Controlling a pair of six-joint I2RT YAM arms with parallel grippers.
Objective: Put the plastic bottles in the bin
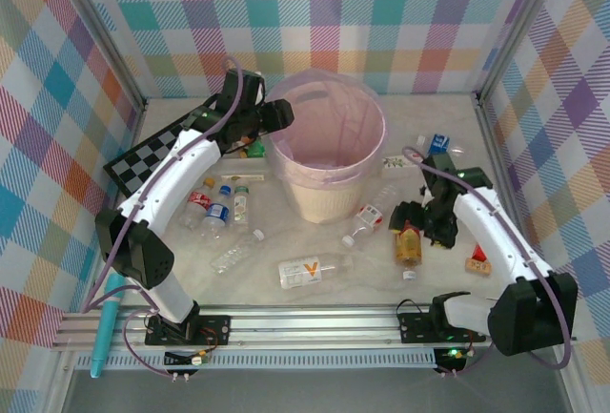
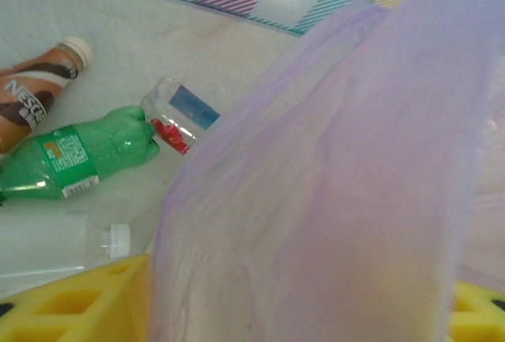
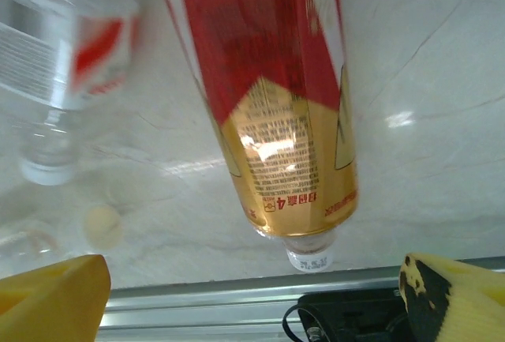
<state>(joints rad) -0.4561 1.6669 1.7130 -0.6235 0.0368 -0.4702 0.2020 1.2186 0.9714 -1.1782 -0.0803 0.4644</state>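
The cream bin (image 1: 324, 198) with its pink liner (image 2: 339, 168) stands in the middle at the back. My left gripper (image 1: 281, 113) is at the bin's left rim, open, its yellow fingertips (image 2: 79, 302) wide apart and the liner close in front of them. Beyond it lie a green bottle (image 2: 79, 156), a brown Nescafe bottle (image 2: 35, 101) and clear bottles (image 2: 177, 117). My right gripper (image 1: 412, 227) is open well above the table. The amber bottle (image 3: 276, 97), red and gold label with a white cap (image 3: 309, 259), lies below its fingers (image 3: 55, 298), apart from them.
More bottles lie left of the bin (image 1: 219, 208) and in front of it (image 1: 310, 270), (image 1: 367, 222). A checkered mat (image 1: 143, 151) sits at the left, a teal pen (image 1: 105, 327) by the front rail (image 1: 315, 322), a small red block (image 1: 478, 265) right of the amber bottle.
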